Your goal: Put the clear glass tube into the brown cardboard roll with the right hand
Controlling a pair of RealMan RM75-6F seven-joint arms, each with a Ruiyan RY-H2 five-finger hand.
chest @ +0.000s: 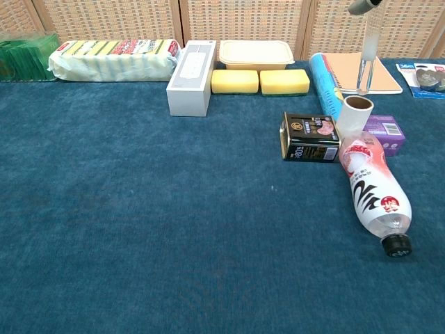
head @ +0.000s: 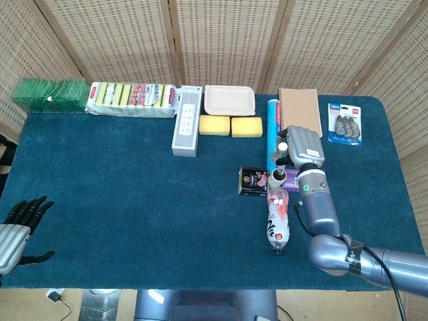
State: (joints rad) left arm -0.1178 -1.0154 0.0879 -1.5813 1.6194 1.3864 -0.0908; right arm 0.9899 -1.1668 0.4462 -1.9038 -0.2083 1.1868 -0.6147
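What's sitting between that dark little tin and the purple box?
The brown cardboard roll stands upright between the dark tin and the purple box, clearest in the chest view. The base of a lying plastic bottle sits just in front of it.

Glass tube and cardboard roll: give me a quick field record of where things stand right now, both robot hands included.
tube: clear glass tube, upright, hanging in the air
tube holder: right robot hand grips its upper end
roll: brown cardboard roll, standing upright, open end up
tube versus roll: tube's lower end above and a little right of the roll mouth in chest view; not inserted
roll neighbours: black tin on its left, purple box on its right, lying bottle in front
left robot hand: at table's near left edge, fingers spread, empty
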